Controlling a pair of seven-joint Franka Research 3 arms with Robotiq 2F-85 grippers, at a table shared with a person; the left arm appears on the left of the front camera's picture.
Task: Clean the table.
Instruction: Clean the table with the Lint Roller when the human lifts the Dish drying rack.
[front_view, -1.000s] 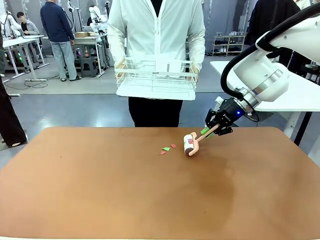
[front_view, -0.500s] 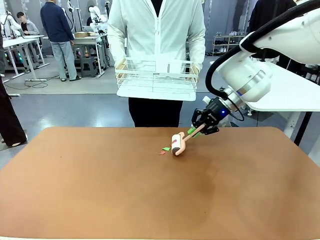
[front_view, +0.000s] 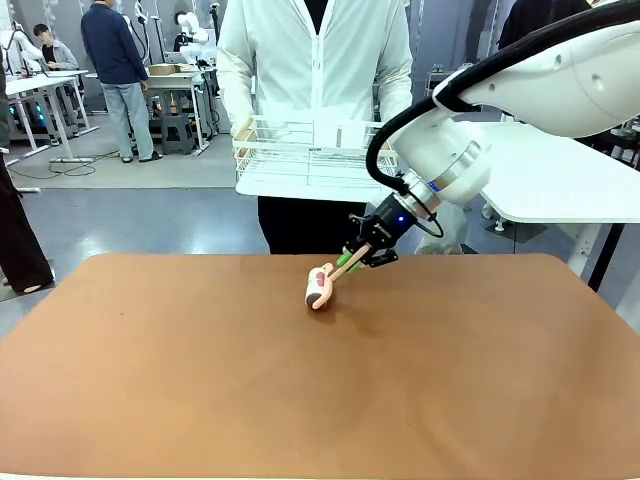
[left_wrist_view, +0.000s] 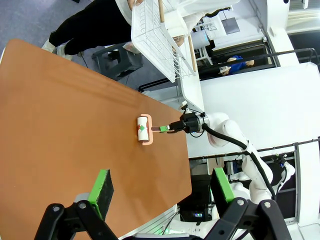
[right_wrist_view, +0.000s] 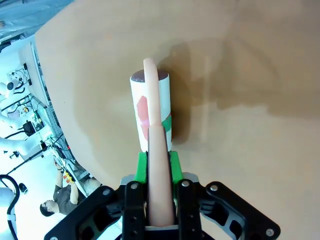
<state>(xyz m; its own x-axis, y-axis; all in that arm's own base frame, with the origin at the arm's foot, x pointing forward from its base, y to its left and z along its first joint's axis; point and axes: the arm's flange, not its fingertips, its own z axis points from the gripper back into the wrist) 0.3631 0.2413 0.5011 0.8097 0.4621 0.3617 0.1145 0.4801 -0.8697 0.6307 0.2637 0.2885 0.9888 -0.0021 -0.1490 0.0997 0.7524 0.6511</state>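
One lint roller (front_view: 320, 285) down on the bench (front_view: 200, 380) near its far edge, pink handle pinched between the right fingers (right_wrist_view: 173, 167). Left fingers (left_wrist_view: 102, 187) spread wide, holding nothing, lol.

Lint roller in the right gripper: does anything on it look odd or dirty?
Yes: red and green scraps stick to the white lint roller, which the right gripper holds against the table. Nothing else stands out.

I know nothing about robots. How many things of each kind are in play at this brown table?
Lint roller: 1
White wire rack: 1
Brown table: 1
Pairs of robot fingers: 2 (left fingers open; right fingers shut on the roller's handle)
Total: 5
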